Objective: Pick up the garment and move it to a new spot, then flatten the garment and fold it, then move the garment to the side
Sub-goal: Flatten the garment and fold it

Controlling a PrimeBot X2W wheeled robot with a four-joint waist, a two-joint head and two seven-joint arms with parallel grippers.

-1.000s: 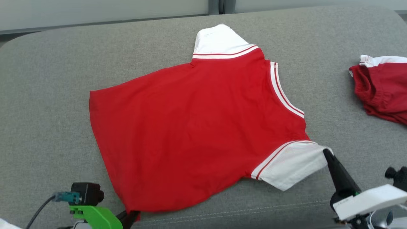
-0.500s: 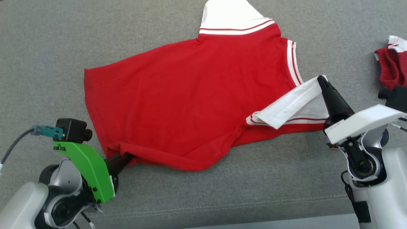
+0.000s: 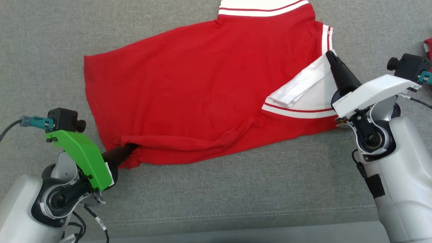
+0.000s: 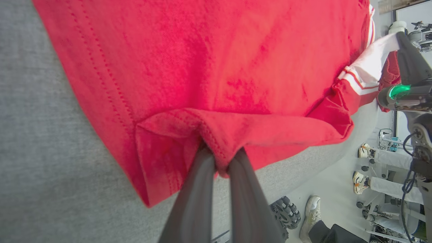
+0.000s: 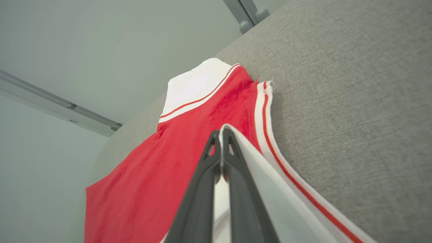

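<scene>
A red shirt point(image 3: 202, 87) with white sleeves lies spread across the middle of a grey cushion point(image 3: 236, 189), its striped neckline toward the cushion's right edge. The left gripper point(image 3: 132, 146) is clamped shut on the corner of the shirt's hem point(image 3: 189, 148) nearest the cushion's front edge. The left wrist view shows red cloth bunched between its two dark fingers point(image 4: 199, 192).

The right gripper point(image 3: 329, 57) is closed on the tip of the near white sleeve point(image 3: 303, 84). A second ago that sleeve lay flat, pointing out toward the front edge. Now it is lifted and turned back over the red body, with its red-striped band showing just below. The front hem, flat a second ago, is now raised into a long rolled fold running from the left gripper toward the sleeve.

A second red garment point(image 3: 428, 47) sits at the cushion's right edge.
</scene>
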